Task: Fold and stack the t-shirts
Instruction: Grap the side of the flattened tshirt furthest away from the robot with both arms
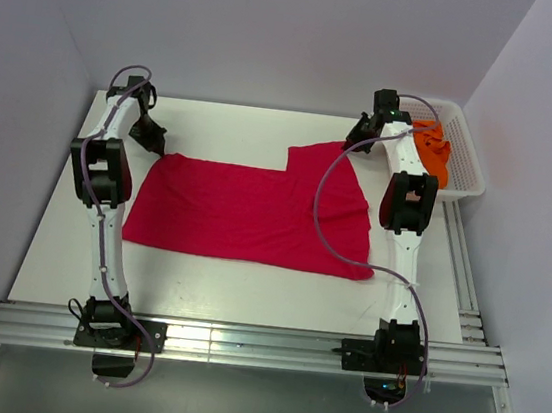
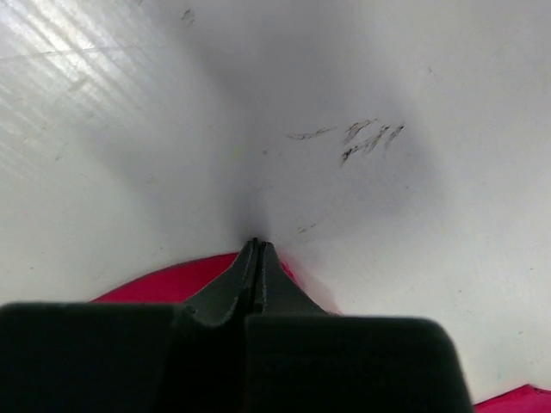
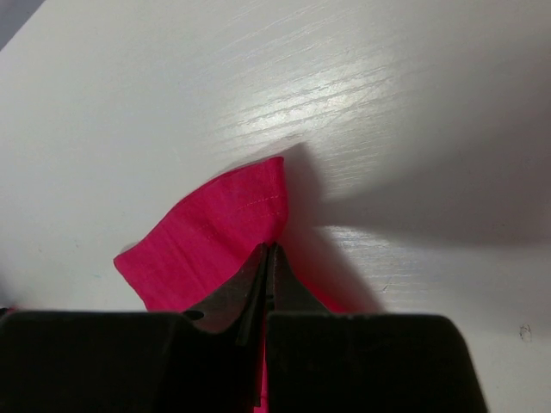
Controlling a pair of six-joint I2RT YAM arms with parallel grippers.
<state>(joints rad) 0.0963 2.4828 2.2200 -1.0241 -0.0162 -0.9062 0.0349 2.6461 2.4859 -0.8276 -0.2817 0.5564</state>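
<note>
Red shirt spread on the tabletop.
The left fingers and right fingers are each clamped on a far corner.

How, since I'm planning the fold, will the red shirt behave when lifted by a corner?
Probably floppy: the red shirt lies flat with soft wrinkles, so it should drape. Likely light: the right gripper pinches a thin corner.

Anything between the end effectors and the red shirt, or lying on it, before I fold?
The right arm's purple cable loops over the red t-shirt. The left end effector and right end effector pinch the red t-shirt at its far corners; the orange t-shirt lies apart in the basket.
</note>
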